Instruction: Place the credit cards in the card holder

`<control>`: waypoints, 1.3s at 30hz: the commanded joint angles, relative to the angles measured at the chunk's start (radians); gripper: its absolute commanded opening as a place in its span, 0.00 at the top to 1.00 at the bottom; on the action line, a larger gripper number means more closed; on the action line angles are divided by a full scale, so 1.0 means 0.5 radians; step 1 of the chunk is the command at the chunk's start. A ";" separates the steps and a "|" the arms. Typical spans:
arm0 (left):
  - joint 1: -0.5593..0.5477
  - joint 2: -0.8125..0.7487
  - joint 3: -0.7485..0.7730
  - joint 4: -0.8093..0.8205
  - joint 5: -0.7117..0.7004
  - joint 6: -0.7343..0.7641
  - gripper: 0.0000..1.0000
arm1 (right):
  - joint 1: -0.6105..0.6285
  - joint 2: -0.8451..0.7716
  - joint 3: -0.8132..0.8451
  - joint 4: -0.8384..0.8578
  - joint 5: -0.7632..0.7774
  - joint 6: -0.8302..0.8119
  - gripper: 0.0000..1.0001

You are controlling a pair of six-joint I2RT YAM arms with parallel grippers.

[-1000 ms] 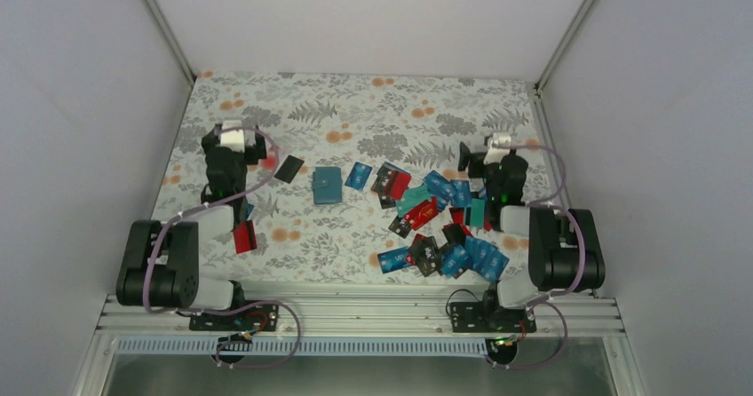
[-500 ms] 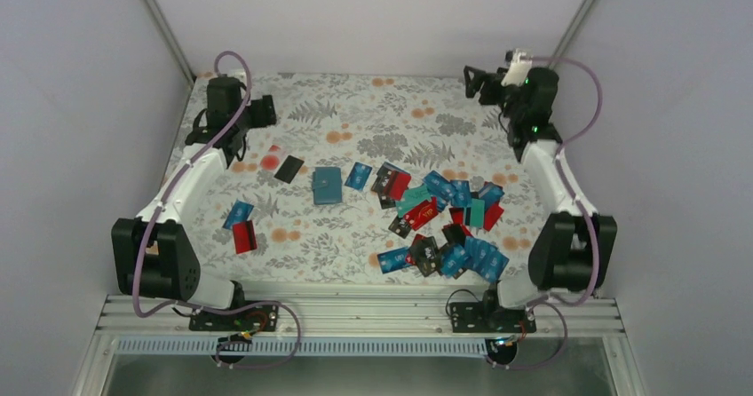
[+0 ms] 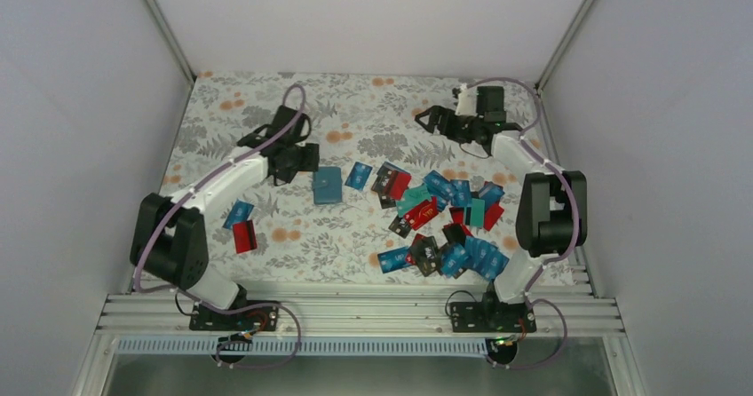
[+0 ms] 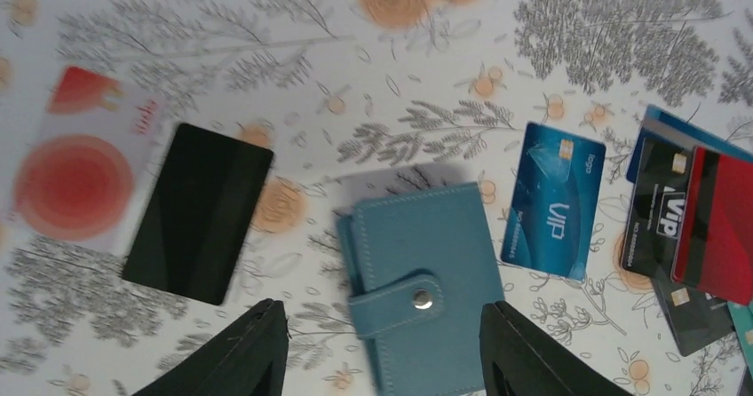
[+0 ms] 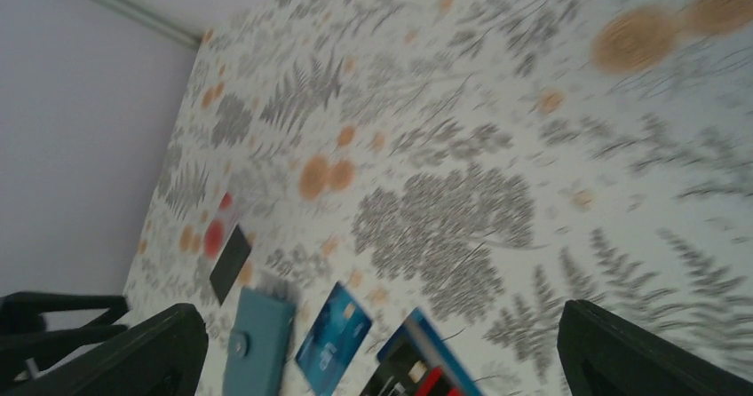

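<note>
Teal-blue soft folding card holder (image 4: 417, 289), snap fastened, flat on floral bench (image 3: 373, 103). Left end effector (image 4: 384, 347) over holder, jaws parted either side, likely for grasping. Blue, red, black plastic credit cards (image 3: 439, 218) heaped right of holder. Right end effector (image 3: 429, 117) wide, empty, beyond.

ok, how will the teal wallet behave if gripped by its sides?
The card holder looks soft and stitched, so it probably flexes under a squeeze. Its snap tab is fastened, so it likely stays shut when lifted. Lying flat on the tablecloth, it should slide rather than tip if pushed.
</note>
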 commanded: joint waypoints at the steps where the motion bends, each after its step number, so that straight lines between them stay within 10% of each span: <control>1: -0.195 0.196 0.166 -0.277 -0.280 -0.170 0.49 | 0.151 -0.110 -0.061 -0.077 0.019 0.038 0.00; 21: -0.445 0.634 0.363 -0.380 -0.431 -0.257 0.76 | 0.256 -0.063 -0.118 -0.199 0.173 -0.016 0.01; 39: -0.448 0.783 0.276 -0.250 -0.461 -0.253 0.77 | 0.265 0.000 -0.126 -0.201 0.190 -0.032 0.00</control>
